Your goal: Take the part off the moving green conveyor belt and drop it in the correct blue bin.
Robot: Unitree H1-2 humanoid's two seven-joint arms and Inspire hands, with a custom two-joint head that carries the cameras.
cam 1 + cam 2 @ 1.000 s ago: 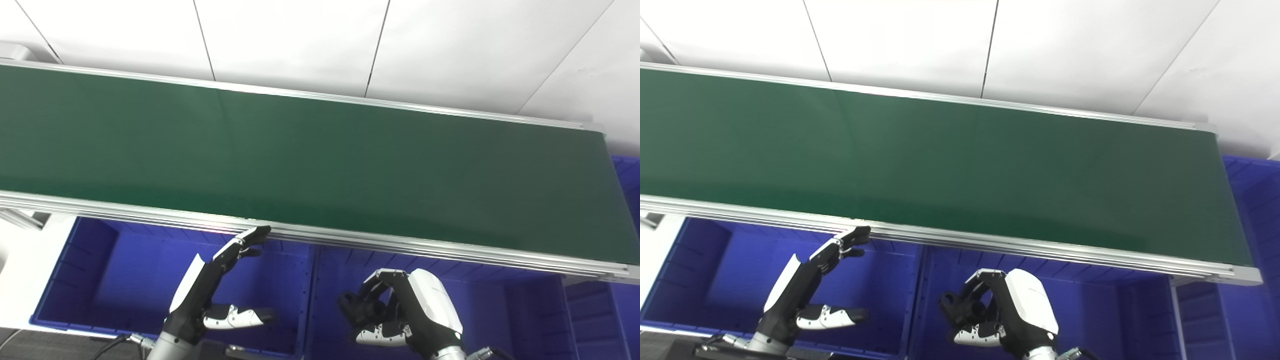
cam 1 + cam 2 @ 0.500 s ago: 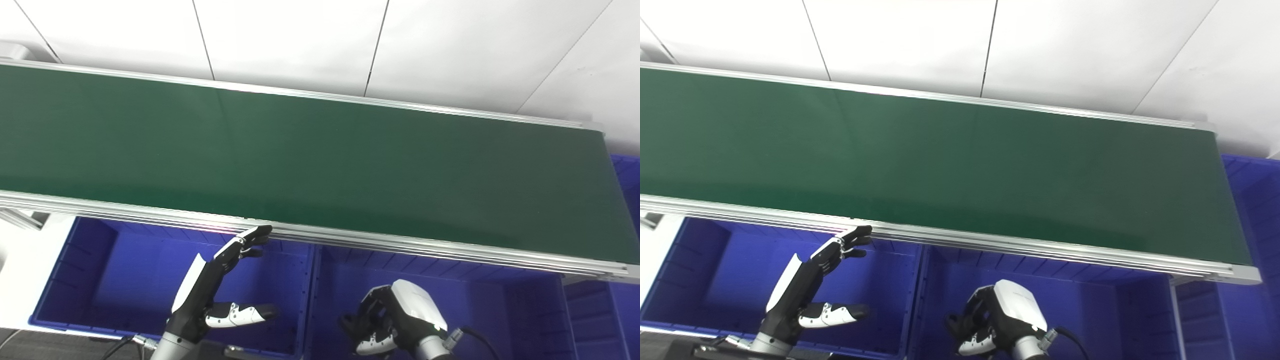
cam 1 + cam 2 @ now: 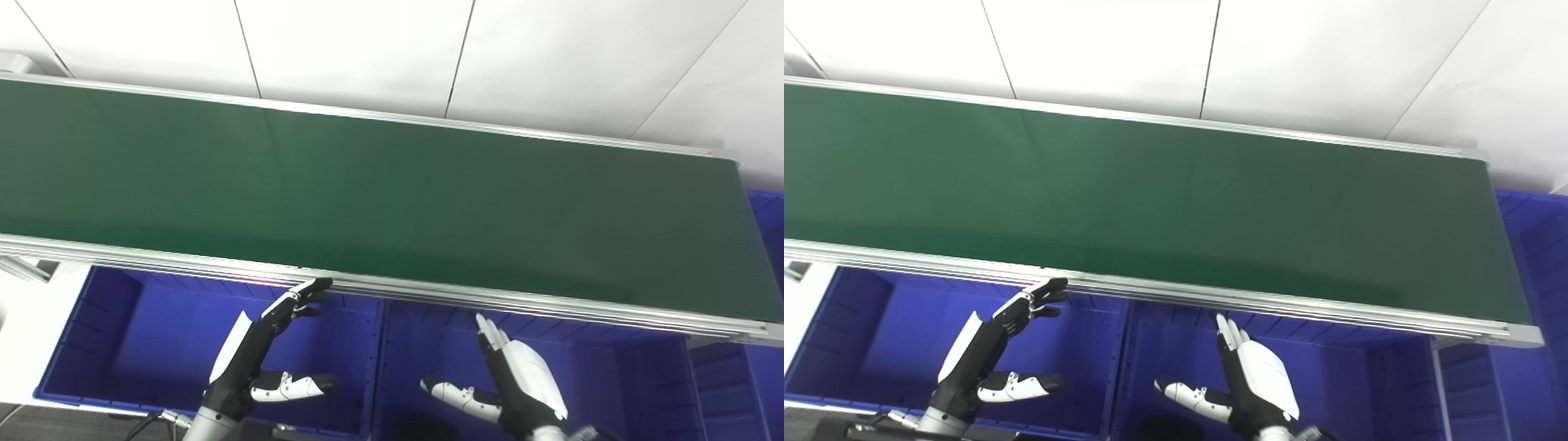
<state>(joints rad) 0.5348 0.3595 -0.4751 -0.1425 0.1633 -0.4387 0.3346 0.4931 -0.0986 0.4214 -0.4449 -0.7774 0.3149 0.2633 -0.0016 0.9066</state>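
Left eye view is filled mostly by the green conveyor belt [image 3: 380,202], a long dark band running slightly downhill from left to right, framed by aluminium rails. Nothing rides on its visible surface. Below its near rail sit the blue bins: a left bin [image 3: 147,343] and a middle bin [image 3: 612,380] set side by side under the belt, placed so a part lifted off the edge needs only a short drop, and another bin [image 3: 765,214] past the belt's right end.

Over the left bin hangs the left hand [image 3: 257,355], fingers spread and extended up toward the rail, thumb out sideways, gripping nothing; I judge it is parked close to the belt edge to wait. Over the middle bin the right hand [image 3: 514,380] is flat and splayed, fingers [image 3: 490,327] pointing up, thumb stretched left, also holding nothing.

Just below that thumb, at the bottom edge of the frame, lies a dark rounded shape [image 3: 422,425] low inside the middle bin. It is probably the part, though it is too dim and cropped to be sure. The open palm directly above it fits a release into this bin, so the drop looks done. Whether this is the correct bin cannot be read from these views
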